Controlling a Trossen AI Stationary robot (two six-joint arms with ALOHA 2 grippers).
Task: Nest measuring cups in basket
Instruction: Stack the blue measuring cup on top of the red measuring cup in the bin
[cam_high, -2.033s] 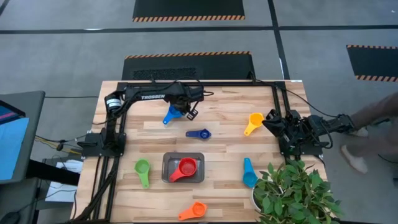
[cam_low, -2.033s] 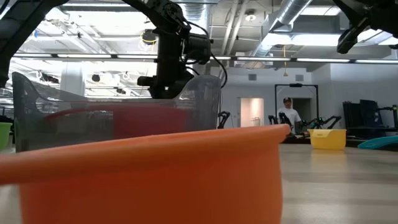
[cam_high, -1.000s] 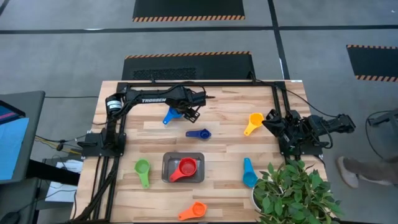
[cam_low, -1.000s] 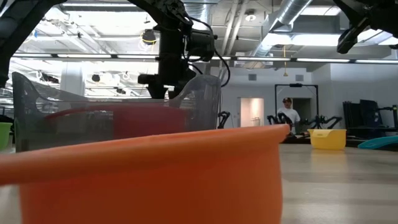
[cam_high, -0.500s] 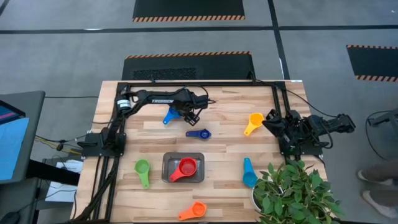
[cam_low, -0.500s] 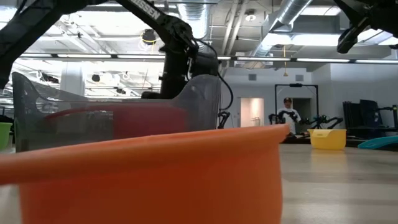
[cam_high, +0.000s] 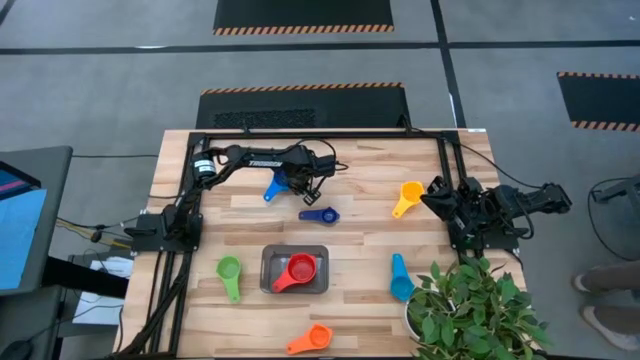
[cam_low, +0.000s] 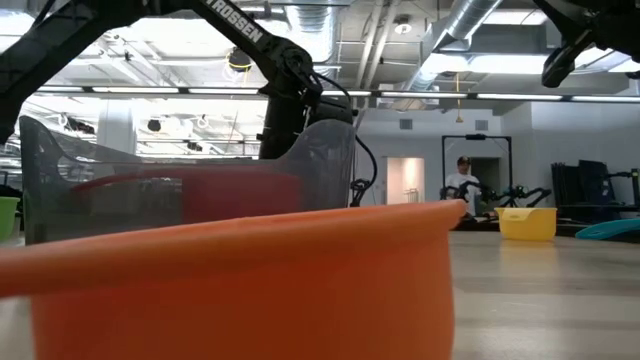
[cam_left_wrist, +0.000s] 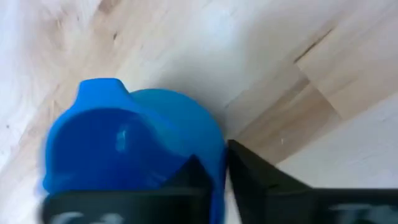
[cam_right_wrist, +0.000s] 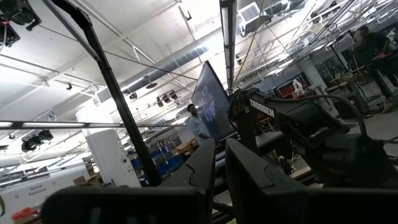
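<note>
Wooden desk (cam_high: 350, 290) shows only the red cup (cam_high: 299, 270) inside the basket (cam_high: 268, 255), six cups lying outside, while the left end effector (cam_high: 292, 183) reaches the far blue cup (cam_high: 274, 186), fingers straddling its rim, grip uncertain.

Red cup (cam_high: 300, 270) lies in grey basket (cam_high: 268, 255).

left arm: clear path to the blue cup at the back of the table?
Probably yes. The left gripper is already at the blue cup, its fingers at the rim, and nothing lies between them. Whether it has gripped is unclear.
</note>
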